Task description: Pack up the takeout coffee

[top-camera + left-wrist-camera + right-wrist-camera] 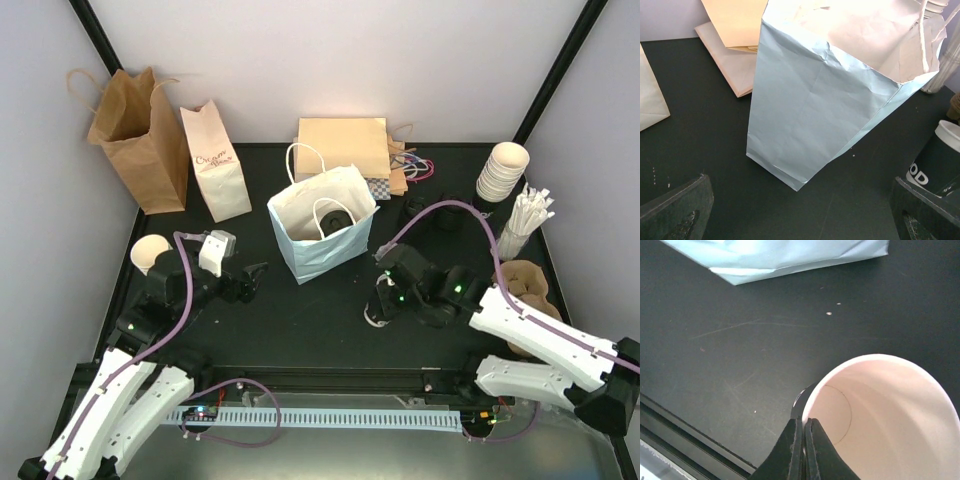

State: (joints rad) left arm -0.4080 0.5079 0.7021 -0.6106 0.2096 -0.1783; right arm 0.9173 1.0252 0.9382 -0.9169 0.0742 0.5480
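A light blue paper bag stands open mid-table; it fills the left wrist view. A dark round thing lies inside it; I cannot tell what it is. My right gripper is shut on the rim of a lidless paper cup, cream inside, tilted just right of the bag. A black round edge shows behind the cup. The left wrist view shows this cup with a dark side, a pale rim and print near its base. My left gripper is open and empty, left of the bag.
A brown bag and a white printed bag stand back left. Flat bags lie behind the blue bag. A cup stack, wrapped sticks and brown holders are on the right. A single cream cup stands far left.
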